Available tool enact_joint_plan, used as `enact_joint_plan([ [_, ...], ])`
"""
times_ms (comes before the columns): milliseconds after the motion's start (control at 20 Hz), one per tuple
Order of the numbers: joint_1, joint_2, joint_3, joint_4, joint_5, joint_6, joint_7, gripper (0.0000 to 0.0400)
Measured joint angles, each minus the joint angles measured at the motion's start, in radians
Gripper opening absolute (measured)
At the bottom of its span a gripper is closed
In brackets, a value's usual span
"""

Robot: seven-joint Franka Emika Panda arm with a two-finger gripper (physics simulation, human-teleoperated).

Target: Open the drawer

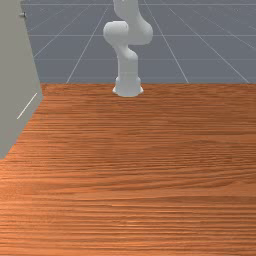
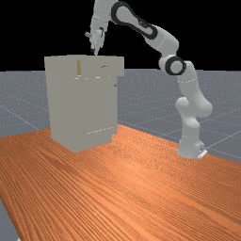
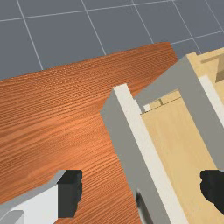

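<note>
Drawer (image 3: 175, 140), partly open (pale inside), beneath spread gripper (image 2: 96, 51)

The arm (image 1: 128, 65) is smooth, rounded and white. In the far view, a black ring (image 2: 168, 65) circles a pale disc (image 2: 176, 66) near half past one, and black trim (image 2: 152, 33) edges the link (image 2: 162, 42) toward one o'clock. The white base (image 2: 189, 148) flares, a small plate (image 2: 203, 153) at its four o'clock. The pale gripper (image 2: 96, 51) has blocky black pads (image 3: 69, 194).
</note>
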Motion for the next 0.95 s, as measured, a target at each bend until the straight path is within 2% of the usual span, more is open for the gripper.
enact_joint_plan([
  [500,0.011,0.035,0.003,-0.094,0.006,0.022,0.023,0.0400],
  [650,0.088,-0.071,0.026,-0.240,0.004,0.055,0.067,0.0400],
  [950,0.250,-0.260,0.127,-0.479,0.000,0.107,0.196,0.0400],
])
